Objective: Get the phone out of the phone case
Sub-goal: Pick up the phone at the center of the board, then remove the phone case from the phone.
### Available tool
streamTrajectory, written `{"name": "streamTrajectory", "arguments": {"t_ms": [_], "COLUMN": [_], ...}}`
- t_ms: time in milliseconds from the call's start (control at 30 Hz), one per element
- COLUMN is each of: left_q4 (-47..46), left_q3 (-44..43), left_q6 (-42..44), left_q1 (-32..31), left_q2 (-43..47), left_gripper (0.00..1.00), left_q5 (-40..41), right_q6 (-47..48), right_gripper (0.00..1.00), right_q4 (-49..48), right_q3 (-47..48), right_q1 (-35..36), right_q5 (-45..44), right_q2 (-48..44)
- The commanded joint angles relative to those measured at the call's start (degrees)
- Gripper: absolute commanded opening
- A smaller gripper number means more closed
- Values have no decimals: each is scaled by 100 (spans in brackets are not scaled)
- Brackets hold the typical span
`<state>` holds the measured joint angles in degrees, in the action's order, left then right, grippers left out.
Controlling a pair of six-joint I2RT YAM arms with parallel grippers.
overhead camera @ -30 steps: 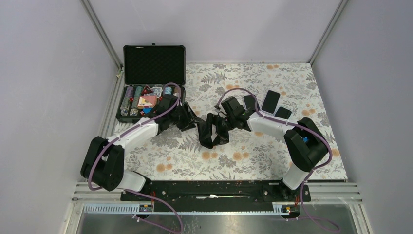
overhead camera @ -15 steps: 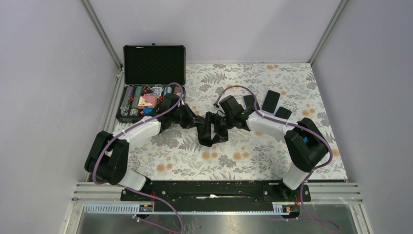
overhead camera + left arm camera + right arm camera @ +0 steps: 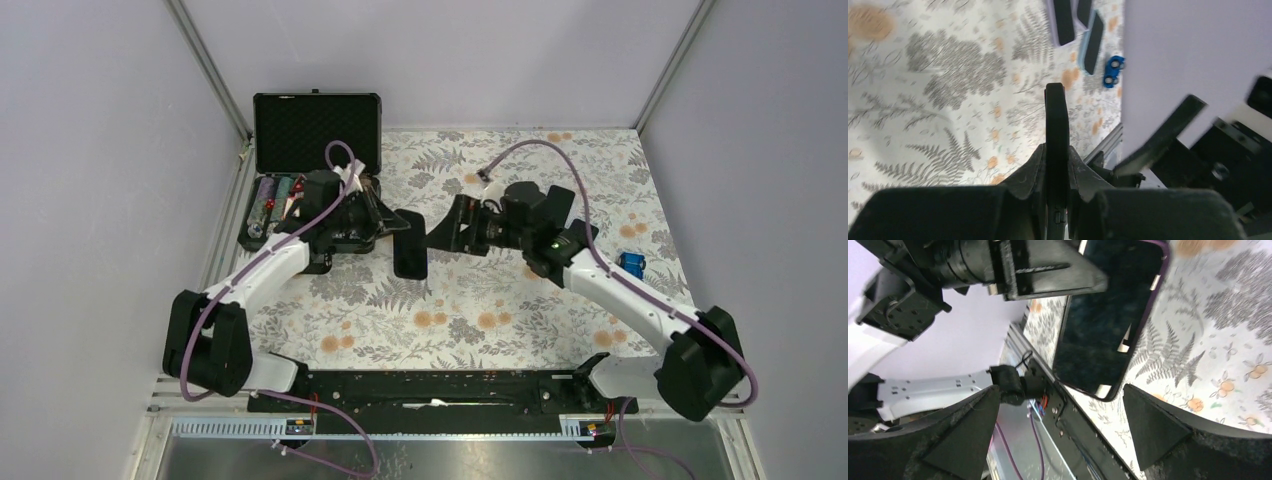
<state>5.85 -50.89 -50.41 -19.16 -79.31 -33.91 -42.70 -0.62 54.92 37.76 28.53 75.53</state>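
Observation:
The phone (image 3: 410,252) is a dark slab with a thin purple-tinted case rim, held on edge above the table's middle. My left gripper (image 3: 398,226) is shut on its upper part. The left wrist view shows its thin edge (image 3: 1056,120) clamped between my left gripper's (image 3: 1056,162) fingers. My right gripper (image 3: 452,226) is open and empty, just right of the phone and facing it. In the right wrist view the dark screen (image 3: 1103,325) sits ahead of my right gripper (image 3: 1060,395), between the spread fingers (image 3: 1158,430), with no contact.
An open black case (image 3: 316,130) with poker chips stands at the back left, partly behind my left arm. A blue toy car (image 3: 630,262) lies at the right. Spare dark phones (image 3: 1064,20) lie beyond it near the car (image 3: 1111,71).
Both grippers were together on the phone in the table's middle. The right gripper has let go and moved up and back; the left arm has lifted the phone up and back.

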Motion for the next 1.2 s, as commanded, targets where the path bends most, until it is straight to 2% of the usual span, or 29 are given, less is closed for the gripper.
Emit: {"name": "streamTrajectory", "arguments": {"t_ms": [0, 100, 233, 333, 400, 467, 533, 633, 667, 733, 800, 867, 1000, 1100, 1167], "left_q4": [-1011, -1455, -1599, -2312, -3295, -3961, -4178, -4101, -4027, -3977, -3806, -3600, -3425, -3339, -3556], "left_q3": [-621, -929, -1441, -1453, -1303, -1205, -1182, -1065, -1045, -999, -997, -988, -912, -851, -795], "left_q6": [160, -18, -14, -667, -1434, -2009, -2311, -2472, -2473, -2497, -2466, -2358, -2267, -2331, -2533], "left_q1": [268, 389, 404, 404, 404, 404, 405, 404, 408, 404, 404, 404, 404, 400, 362], "left_q2": [493, 631, 774, 893, 931, 964, 990, 1075, 1095, 1118, 1155, 1184, 1207, 1175, 1129], "left_gripper": [0, 0, 0, 0, 0, 0, 0, 0, 0, 0, 0, 0, 0, 0, 0], "left_q5": [-1531, -2020, -2422, -2681, -2902, -2961, -2974, -2767, -2694, -2609, -2437, -2231, -1975, -1852, -1849], "right_q6": [-552, -639, -871, -977, -982, -1080, -1293, -1650, -1736, -1794, -1730, -1626, -1540, -1669, -1539], "right_gripper": [98, 95, 91, 89, 84, 73, 65, 59, 61, 75, 89, 97, 100, 100, 99], "right_q4": [-1090, -1296, -1900, -2464, -2770, -3077, -3449, -4021, -4113, -4245, -4144, -3721, -3322, -3858, -3552], "right_q3": [-372, -463, -486, -293, -24, 243, 387, 474, 454, 307, 128, 26, 34, 40, 340], "right_q1": [-388, -446, -448, -453, -448, -449, -445, -442, -437, -437, -442, -436, -443, -436, -369], "right_q5": [-452, -891, -1231, -1087, -910, -663, -459, -116, -109, -220, -683, -1168, -1506, -1169, -877], "right_q2": [-610, -1006, -1243, -1048, -854, -670, -544, -442, -447, -569, -768, -997, -1233, -1174, -1002]}}
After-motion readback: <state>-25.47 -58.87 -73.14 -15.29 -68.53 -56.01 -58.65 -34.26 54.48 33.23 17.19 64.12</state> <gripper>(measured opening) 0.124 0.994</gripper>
